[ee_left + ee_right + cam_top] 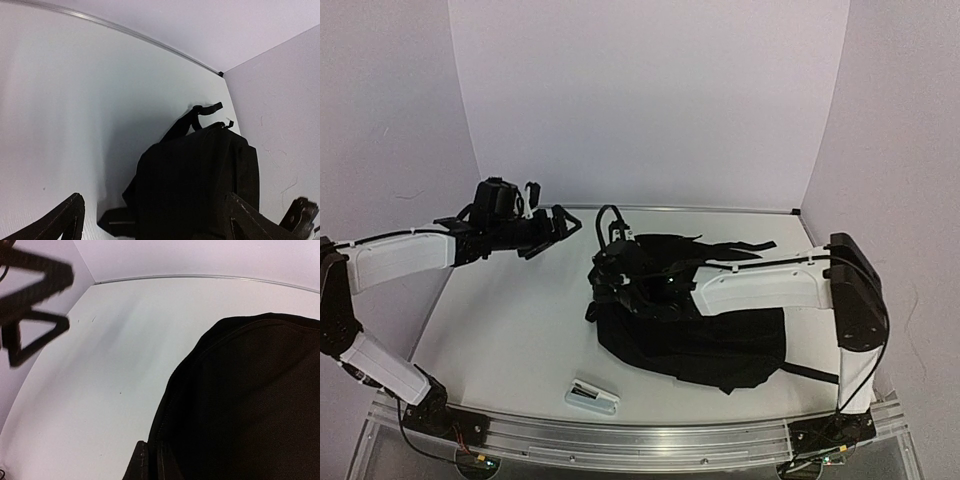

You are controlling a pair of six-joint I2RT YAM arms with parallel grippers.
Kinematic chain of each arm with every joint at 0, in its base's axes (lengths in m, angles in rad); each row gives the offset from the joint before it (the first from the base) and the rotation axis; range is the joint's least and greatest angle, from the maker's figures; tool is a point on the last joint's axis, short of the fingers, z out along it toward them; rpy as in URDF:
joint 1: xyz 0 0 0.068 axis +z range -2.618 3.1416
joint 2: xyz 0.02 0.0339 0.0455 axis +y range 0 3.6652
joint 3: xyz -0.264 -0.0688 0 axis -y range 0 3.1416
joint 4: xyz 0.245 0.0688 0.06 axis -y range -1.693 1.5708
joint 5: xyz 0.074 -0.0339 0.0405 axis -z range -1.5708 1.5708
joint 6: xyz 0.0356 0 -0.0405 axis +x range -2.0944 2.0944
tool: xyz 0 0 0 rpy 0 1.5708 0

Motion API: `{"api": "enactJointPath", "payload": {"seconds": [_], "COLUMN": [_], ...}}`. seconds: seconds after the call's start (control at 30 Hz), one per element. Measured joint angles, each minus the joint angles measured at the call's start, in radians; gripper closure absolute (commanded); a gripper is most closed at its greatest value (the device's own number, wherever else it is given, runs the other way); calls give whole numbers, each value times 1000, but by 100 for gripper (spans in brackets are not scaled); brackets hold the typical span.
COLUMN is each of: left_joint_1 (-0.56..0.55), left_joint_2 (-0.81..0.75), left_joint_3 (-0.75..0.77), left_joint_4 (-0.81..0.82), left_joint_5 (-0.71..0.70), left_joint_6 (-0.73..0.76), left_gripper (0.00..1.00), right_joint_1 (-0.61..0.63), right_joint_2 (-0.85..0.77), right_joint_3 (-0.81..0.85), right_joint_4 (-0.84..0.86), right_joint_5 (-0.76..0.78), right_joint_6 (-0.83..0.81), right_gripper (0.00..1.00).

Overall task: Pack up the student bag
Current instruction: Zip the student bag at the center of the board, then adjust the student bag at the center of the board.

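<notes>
The left gripper [558,224] is seen raised over the left part of the table [510,320], its jaws spread wide with nothing between them; in the left wrist view the two dark fingers [70,215] stand far apart at the lower corners, with only open air between them and the bag farther off. The right gripper [608,272] is closed down tight at the left edge of the student bag [710,350]. Whether a fold of fabric or a zipper pull is pinched there cannot be told, since only a dark stub beside the bag's rim is shown in the right wrist view. The bag is laid flat on the right half of the table, under the right forearm, with its straps [740,247] trailing toward the right. A small white and dark pouch [592,397] is left lying near the front edge, well apart from both claws and just outside the bag. No open mouth of the bag can be made out in any view. The step in hand is judged to be a pause between loads: the bag is steadied on the right while the left claw hangs free. For the next move, a descent of the empty left claw toward the pouch would be called for, and the bag's opening would have to be held clear for it.
</notes>
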Motion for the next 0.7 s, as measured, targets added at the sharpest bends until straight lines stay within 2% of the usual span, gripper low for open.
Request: {"api": "enactJointPath", "payload": {"seconds": [0.07, 0.1, 0.13, 0.27, 0.37, 0.53, 0.7], "left_joint_1": [-2, -2, -2, -8, -47, -161, -230], "left_joint_2": [-39, -53, -75, -127, -137, -129, -89], "left_joint_3": [-82, -109, -147, -226, -250, -255, -260], "left_joint_4": [1, -2, 3, 23, 45, 60, 70], "left_joint_5": [-23, -27, -31, -29, -26, -30, -21], "left_joint_6": [-50, -66, -87, -137, -158, -176, -242], "left_gripper": [4, 4, 4, 4, 4, 3, 0], "right_joint_1": [-25, -31, -41, -53, -51, -58, -114], "right_joint_2": [73, 89, 111, 121, 71, -119, -330], "right_joint_3": [76, 94, 126, 199, 204, 94, -68], "right_joint_4": [-5, -6, -12, 1, 24, 18, -19], "right_joint_5": [-31, -40, -56, -82, -69, -36, 18], "right_joint_6": [-13, -14, -23, -57, -91, -117, -114], "right_gripper": [88, 75, 57, 29, 16, 10, 14]}}
